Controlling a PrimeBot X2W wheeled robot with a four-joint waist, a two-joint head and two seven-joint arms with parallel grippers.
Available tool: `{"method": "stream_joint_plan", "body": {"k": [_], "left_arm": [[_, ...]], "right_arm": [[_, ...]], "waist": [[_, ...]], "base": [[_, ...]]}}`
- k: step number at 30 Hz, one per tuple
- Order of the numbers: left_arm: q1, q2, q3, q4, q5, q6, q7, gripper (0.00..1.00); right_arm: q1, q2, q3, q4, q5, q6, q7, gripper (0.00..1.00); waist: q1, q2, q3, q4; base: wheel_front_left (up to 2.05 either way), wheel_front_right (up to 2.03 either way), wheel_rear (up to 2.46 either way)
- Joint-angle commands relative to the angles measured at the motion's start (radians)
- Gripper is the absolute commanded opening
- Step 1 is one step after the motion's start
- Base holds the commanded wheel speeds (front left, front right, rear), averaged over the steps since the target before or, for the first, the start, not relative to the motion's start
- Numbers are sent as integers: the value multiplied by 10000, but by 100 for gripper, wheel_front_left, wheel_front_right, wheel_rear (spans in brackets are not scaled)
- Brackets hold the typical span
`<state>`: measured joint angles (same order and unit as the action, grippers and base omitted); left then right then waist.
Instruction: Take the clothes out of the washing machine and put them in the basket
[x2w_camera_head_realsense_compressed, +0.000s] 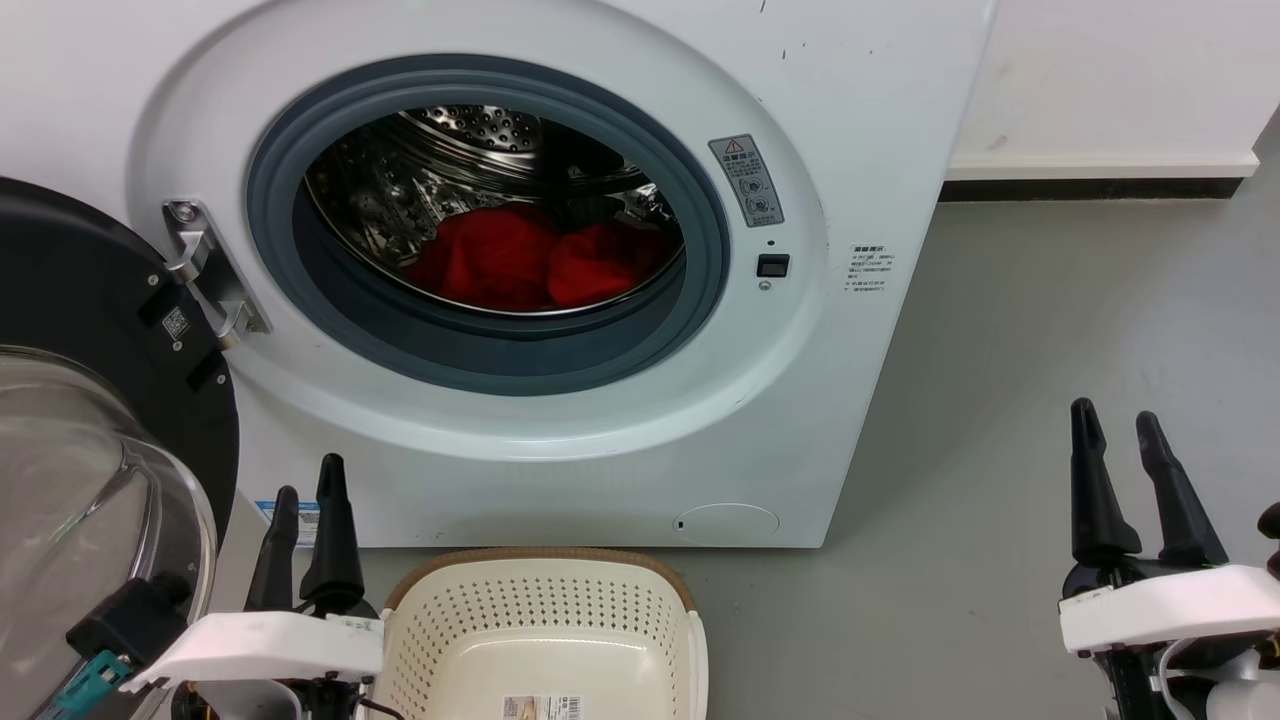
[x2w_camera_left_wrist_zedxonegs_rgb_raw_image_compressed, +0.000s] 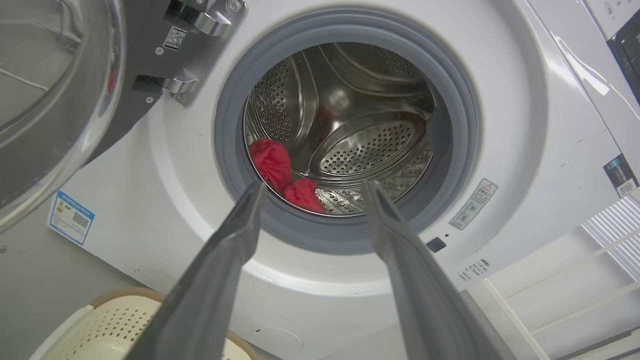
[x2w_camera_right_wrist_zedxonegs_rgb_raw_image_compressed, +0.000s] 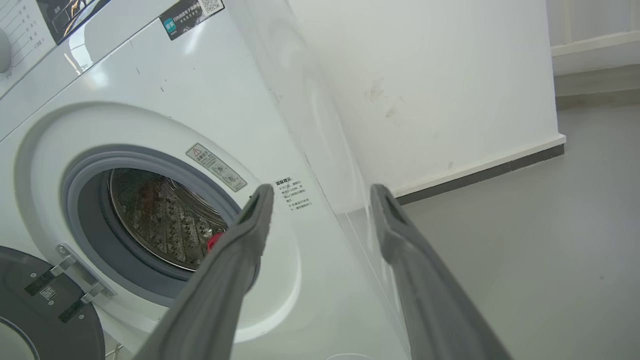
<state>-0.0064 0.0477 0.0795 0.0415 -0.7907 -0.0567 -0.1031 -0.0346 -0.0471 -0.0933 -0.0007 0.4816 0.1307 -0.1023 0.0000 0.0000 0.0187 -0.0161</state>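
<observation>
The clothes (x2w_camera_head_realsense_compressed: 500, 258) lie at the bottom of the shiny drum (x2w_camera_head_realsense_compressed: 480, 130) in the washing machine (x2w_camera_head_realsense_compressed: 860, 150). They are two red lumps side by side, so the pile runs left to right across the round hole. From your left pincer (x2w_camera_head_realsense_compressed: 308, 480) they are up, ahead and a little to the right. In the left wrist view they show between its two fingers, closer to the finger on that view's left. That pincer is wide open and holds nothing. Your right pincer (x2w_camera_head_realsense_compressed: 1112, 412) is wide open too and holds nothing, but it sits far off to the right, past the side of the machine. So I think the left arm has the shorter reach. The glass door (x2w_camera_head_realsense_compressed: 90, 300) hangs open just beside that arm, so mind it. The basket (x2w_camera_head_realsense_compressed: 540, 600) stands on the grey floor (x2w_camera_head_realsense_compressed: 1000, 350) right under the hole, with no clothes in it yet. A white wall (x2w_camera_head_realsense_compressed: 1100, 70) is behind.
</observation>
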Motion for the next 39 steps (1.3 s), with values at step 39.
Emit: {"method": "stream_joint_plan", "body": {"k": [39], "left_arm": [[441,29,-1211,-102,5102,69,-1055,100]], "right_arm": [[570,-47,568,-4,-4525,-1,-1054,100]], "waist": [[0,0,36,-30]], "base": [[0,0,0]]}}
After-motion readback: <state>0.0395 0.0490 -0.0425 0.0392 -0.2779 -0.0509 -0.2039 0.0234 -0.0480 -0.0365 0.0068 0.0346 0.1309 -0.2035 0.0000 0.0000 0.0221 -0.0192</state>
